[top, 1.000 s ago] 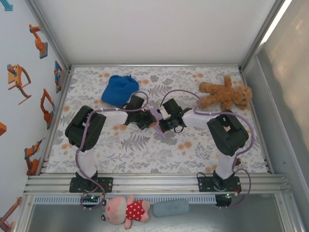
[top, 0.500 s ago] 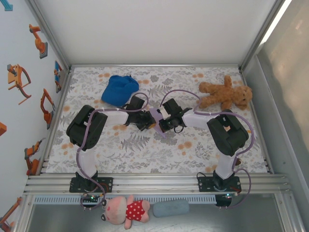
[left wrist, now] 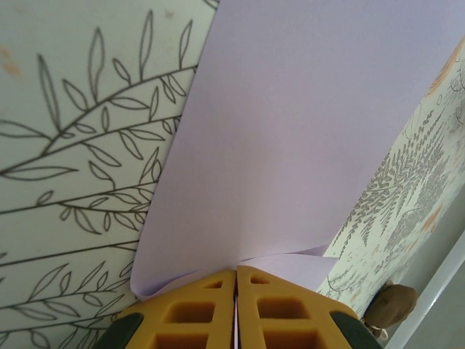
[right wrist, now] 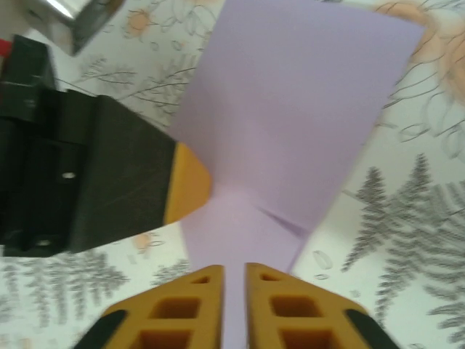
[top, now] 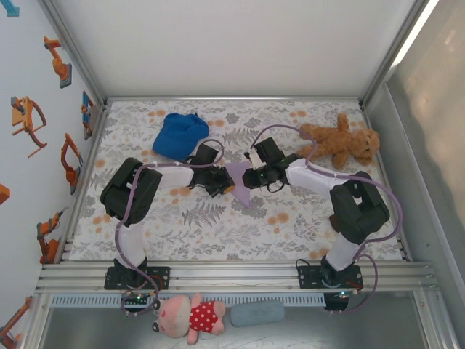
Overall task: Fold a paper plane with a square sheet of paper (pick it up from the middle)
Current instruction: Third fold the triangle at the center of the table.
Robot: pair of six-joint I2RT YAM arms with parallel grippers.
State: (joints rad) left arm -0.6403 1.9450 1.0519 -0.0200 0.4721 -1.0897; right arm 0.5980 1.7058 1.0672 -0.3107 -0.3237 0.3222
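Note:
The lavender sheet of paper [top: 238,179] is held at the middle of the table, partly folded and tapering to a point toward the front. My left gripper [top: 225,185] is shut on its left edge; in the left wrist view the yellow fingers [left wrist: 237,273] pinch the paper [left wrist: 290,131], which bends up and away. My right gripper [top: 251,177] is at the paper's right side. In the right wrist view its fingers [right wrist: 233,270] stand slightly apart, and the paper [right wrist: 290,123] shows through the gap. The left finger [right wrist: 185,190] shows there against the paper.
A blue fabric cap [top: 178,135] lies at the back left and a brown teddy bear [top: 338,142] at the back right. A pink plush [top: 189,317] and a grey-blue pad [top: 257,313] lie beyond the front rail. The floral mat in front is free.
The right arm has swung out to the right and its gripper has drawn slightly back along the paper. The left arm and the paper have hardly moved.

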